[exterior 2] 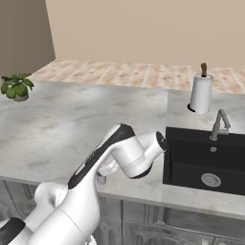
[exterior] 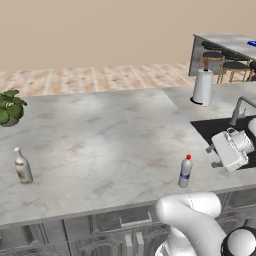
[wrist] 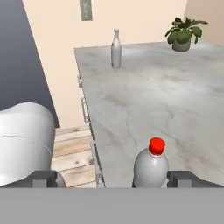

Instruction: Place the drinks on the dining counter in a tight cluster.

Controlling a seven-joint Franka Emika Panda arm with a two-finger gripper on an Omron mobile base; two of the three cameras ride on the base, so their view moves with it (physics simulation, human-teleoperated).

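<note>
A slim silver-grey bottle with a red cap (exterior: 185,171) (wrist: 151,168) stands near the front edge of the grey marbled worktop (exterior: 100,135). My gripper (exterior: 214,156) (wrist: 113,178) is open, level with the bottle on its right. In the hand view the bottle sits between the fingertips (wrist: 183,177), closer to the right one and touching neither. A slim brown-and-white bottle (exterior: 22,166) (wrist: 116,49) stands upright at the worktop's left end. The dining counter (exterior: 225,39), with stools under it, lies far back on the right.
A potted green plant (exterior: 10,107) (exterior 2: 17,87) (wrist: 183,33) sits at the worktop's far left. A paper towel roll (exterior: 203,86) (exterior 2: 201,93) stands behind the black sink (exterior: 220,127) (exterior 2: 206,160) with its faucet (exterior 2: 219,124). Cabinet drawers line the front below.
</note>
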